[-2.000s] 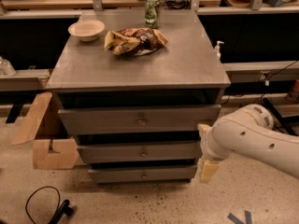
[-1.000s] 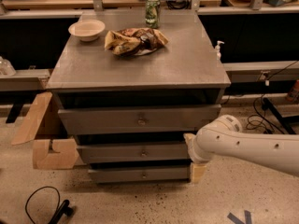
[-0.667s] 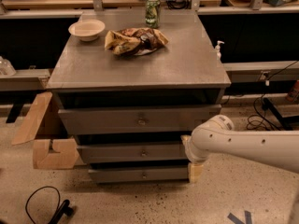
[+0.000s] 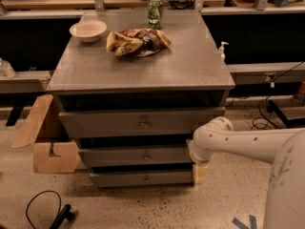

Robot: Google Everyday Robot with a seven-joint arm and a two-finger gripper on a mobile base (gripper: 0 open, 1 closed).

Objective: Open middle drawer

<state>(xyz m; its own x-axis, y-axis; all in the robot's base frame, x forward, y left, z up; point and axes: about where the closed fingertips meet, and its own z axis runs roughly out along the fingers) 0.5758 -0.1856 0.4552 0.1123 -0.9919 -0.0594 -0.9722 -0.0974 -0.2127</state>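
The grey cabinet has three drawers. The middle drawer (image 4: 119, 156) is a wide grey front of middling height with a small round brass knob (image 4: 146, 155), and it looks pushed in. Above it is the taller top drawer (image 4: 105, 124) with a larger knob. Below it is the low bottom drawer (image 4: 124, 179). My white arm reaches in from the right. My gripper (image 4: 199, 172) shows as a beige tip at the right end of the drawer fronts, at the height of the bottom drawer. It is well right of the middle knob and holds nothing that I can see.
On the cabinet top (image 4: 190, 66) stand a white bowl (image 4: 88, 30), a crumpled chip bag (image 4: 137, 41) and a green can (image 4: 155, 12). An open cardboard box (image 4: 45, 142) lies on the floor left of the cabinet. Black cables (image 4: 47, 211) lie at front left. A bench runs behind.
My arm has swung left from the right side. Its end now sits against the right edge of the lower drawer fronts. The drawers have not moved.
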